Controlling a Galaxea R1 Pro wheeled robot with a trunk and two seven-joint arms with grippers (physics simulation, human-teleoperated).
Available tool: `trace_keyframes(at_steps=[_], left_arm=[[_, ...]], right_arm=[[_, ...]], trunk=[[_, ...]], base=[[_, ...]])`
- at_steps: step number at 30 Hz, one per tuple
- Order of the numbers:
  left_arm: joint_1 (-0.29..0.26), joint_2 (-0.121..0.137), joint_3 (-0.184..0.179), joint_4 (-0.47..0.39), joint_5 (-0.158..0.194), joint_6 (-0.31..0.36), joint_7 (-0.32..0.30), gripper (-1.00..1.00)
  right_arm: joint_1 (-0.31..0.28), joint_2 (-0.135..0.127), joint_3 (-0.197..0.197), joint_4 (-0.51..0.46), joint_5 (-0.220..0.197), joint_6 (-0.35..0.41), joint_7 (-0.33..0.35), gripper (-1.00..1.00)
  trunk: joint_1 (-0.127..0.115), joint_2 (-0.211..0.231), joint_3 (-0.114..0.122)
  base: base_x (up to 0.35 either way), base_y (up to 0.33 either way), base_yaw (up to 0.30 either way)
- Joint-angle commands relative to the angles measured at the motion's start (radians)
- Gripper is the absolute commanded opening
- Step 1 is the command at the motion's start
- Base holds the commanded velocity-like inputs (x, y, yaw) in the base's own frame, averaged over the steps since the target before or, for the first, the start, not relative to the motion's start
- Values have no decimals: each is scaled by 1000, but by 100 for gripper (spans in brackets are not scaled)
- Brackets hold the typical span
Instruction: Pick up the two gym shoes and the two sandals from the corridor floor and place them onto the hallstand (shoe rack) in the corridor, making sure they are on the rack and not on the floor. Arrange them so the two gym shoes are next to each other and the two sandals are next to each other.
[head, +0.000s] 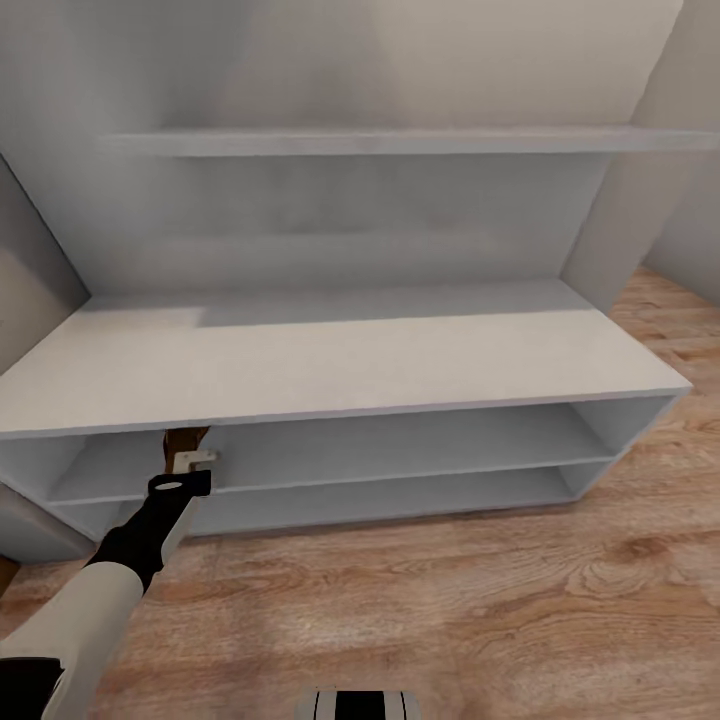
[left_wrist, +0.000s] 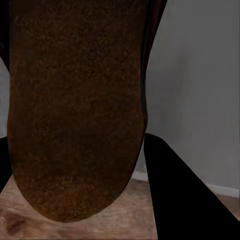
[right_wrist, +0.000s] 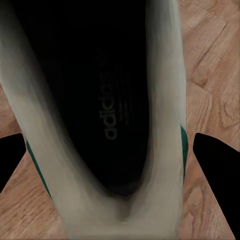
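From the head camera, the shoe rack (head: 340, 365) stands square ahead, pale grey, with a broad top and two low open shelves above the wood floor (head: 480, 600). The left arm reaches in toward the upper low shelf near the rack's left end, and its end effector (head: 192, 462) sits just under the lip of the top board. A bit of brown, which I take for a sandal (head: 186, 440), pokes up from it into the shelf opening. I would guess it is being carried in low so the sandal can slide onto that shelf rather than be dropped from above. Most of the sandal is hidden behind the board's front edge.

The left wrist camera looks straight onto the sandal's (left_wrist: 75, 110) rough brown sole, hanging close to the lens with floor below and grey wall beyond. Two dark fingers show, one on each side of it; the end effector appears clamped on the sandal, though the contact itself is out of sight.

The right wrist camera looks down into a white sneaker (right_wrist: 107, 125), dark insole with lettering, green stripes at its sides, floor planks behind it. Dark fingertips (right_wrist: 217, 165) flank it on both sides, so that end effector seems to be gripping the sneaker, probably waiting its turn. Whether it hangs clear of the floor I cannot tell.
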Motion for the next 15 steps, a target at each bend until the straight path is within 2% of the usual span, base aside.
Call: trace_keyframes(at_steps=[1,11,15], left_arm=[[0,1,-6,-2,7,6,7,-100],[1,3,-6,-1,7,6,7,-100],[1,7,-6,-2,7,6,7,-100]], right_arm=[[-2,1,-5,-2,10,1,7,-100],[-2,1,-5,-2,10,1,7,-100],[-2,1,-5,-2,10,1,7,-100]], trunk=[[0,0,-1],[0,0,-1],[0,0,-1]], base=[[195,166,0],[57,38,0],[206,1,0]])
